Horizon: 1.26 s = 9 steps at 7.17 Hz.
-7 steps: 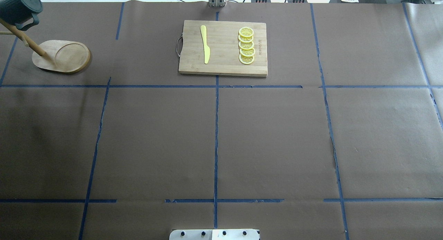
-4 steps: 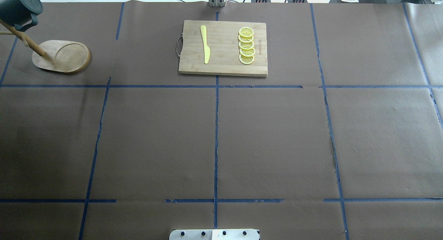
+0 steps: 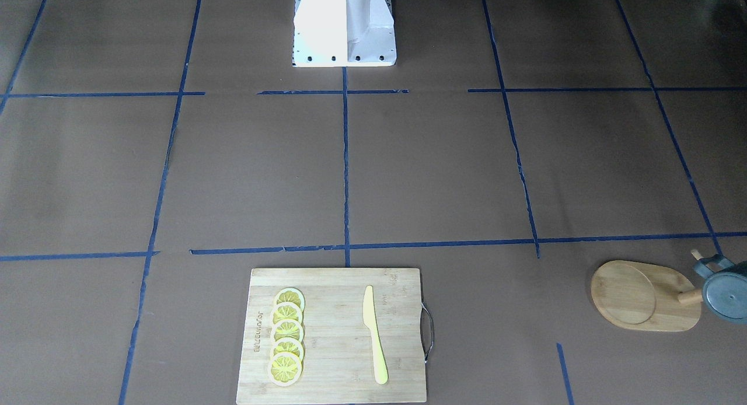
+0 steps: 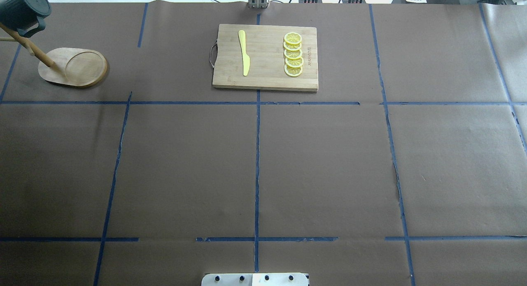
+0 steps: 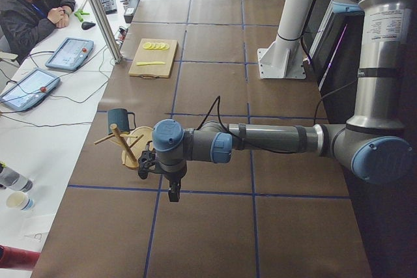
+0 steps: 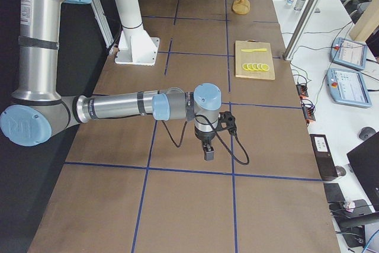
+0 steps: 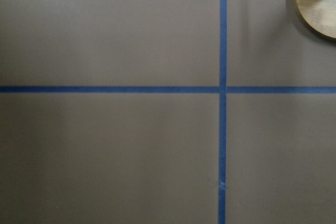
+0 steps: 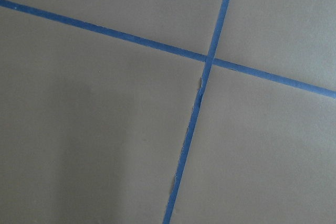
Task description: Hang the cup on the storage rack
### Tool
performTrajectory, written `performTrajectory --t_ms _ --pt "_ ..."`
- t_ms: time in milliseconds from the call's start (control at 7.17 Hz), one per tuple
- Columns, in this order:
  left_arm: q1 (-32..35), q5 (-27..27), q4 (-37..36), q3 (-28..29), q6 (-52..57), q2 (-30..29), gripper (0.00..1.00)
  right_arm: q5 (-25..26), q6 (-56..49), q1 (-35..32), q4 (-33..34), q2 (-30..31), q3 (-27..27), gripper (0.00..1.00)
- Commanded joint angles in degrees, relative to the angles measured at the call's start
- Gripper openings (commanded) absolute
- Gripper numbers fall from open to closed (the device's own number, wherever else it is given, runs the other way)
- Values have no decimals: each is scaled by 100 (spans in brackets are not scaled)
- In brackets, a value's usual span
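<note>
Teal-grey cup (image 3: 723,294), front-facing view: hangs by its handle on a peg of the wooden storage rack (image 3: 642,297), bottom outward, at the desk's corner where the operators' edge meets the robot's left end; the peg alone seems to carry it.
Overhead view: cutting board (image 4: 265,57) with yellow knife (image 4: 244,53) and lemon slices (image 4: 293,54) lies midway along the operators' edge, well apart from the rack; no arm shows.
Left side view: left gripper (image 5: 174,192) points down over bare desk near the rack, touching nothing; I cannot tell how its jaws stand.
Right side view: right gripper (image 6: 207,151) hangs over mid-desk; its jaws' state cannot be told either.
Left wrist view: tape lines (image 7: 222,88) and the rim of the rack's base; no jaws visible.
Right wrist view: bare paper, crossed tape.
Judgement: the hanging looks done; both arms stand clear, likely so nothing knocks the cup.
</note>
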<state>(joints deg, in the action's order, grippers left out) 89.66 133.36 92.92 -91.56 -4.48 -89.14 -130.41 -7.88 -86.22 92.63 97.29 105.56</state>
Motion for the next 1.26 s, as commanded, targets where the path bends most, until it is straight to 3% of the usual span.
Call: performTrajectory --t_ms 0,279,837,1116 --pt "8 94 16 -80 -9 63 100 -2 23 0 1 9 0 100" --pt "8 1084 -1 -72 0 186 100 -11 23 0 1 61 0 100" --pt "8 1052 -1 -343 27 353 100 -11 23 0 -8 36 -62 100" --pt "-36 415 -45 -353 499 335 100 -11 15 0 -8 27 -70 100"
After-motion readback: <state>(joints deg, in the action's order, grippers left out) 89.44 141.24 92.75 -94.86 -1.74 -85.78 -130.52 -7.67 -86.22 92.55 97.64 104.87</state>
